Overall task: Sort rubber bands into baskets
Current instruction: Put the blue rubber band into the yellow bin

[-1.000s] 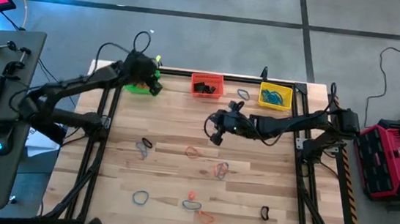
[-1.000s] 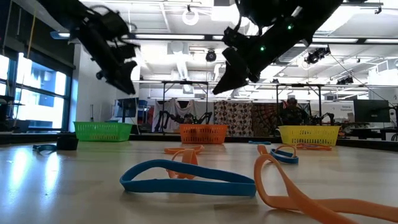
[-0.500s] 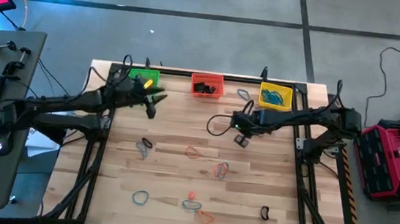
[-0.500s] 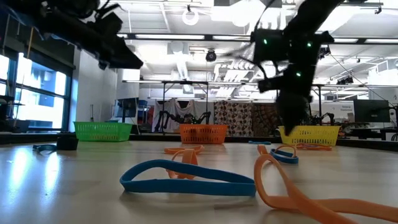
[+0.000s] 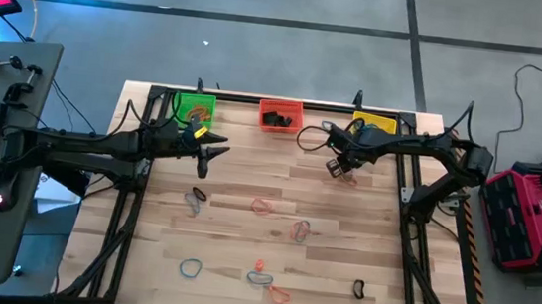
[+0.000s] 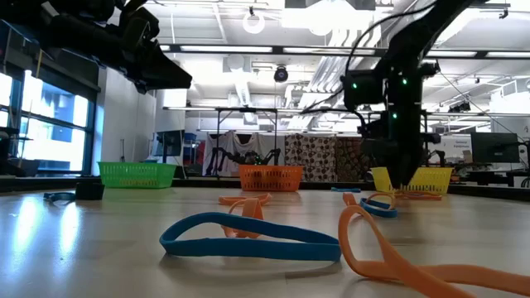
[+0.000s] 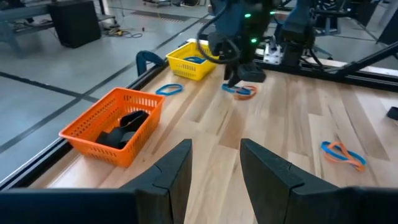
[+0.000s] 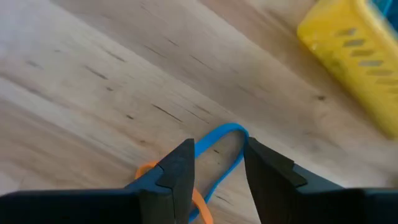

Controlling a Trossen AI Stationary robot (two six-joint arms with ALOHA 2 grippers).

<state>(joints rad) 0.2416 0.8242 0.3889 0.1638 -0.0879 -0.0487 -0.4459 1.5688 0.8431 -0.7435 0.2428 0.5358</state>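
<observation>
Green (image 5: 193,108), red-orange (image 5: 280,114) and yellow (image 5: 373,125) baskets stand along the table's far edge. Several rubber bands lie flat on the wood. My right gripper (image 5: 335,169) points down, open, in front of the yellow basket. It is over a blue band (image 8: 221,149) that overlaps an orange one (image 8: 146,171), and its fingers stand on either side of the blue loop's end. My left gripper (image 5: 207,152) hangs open and nearly level, near the green basket, holding nothing. My right gripper comes at the blue band's end (image 8: 231,132) from above with open fingers on either side of it. Whether the fingertips touch the band I cannot tell. The band lies flat on the table.
Black bands lie in the red-orange basket (image 7: 115,124), blue ones in the yellow basket (image 7: 193,59). A loose blue band (image 5: 328,128) lies between those two. More bands are scattered mid-table (image 5: 262,207) and near the front edge (image 5: 259,276), among them a black one (image 5: 358,289).
My left gripper has drawn back from over the green basket toward the near edge and tipped up to nearly level. My right gripper has swung from the table's middle toward the far right, tipping to point down over the blue and orange bands.
</observation>
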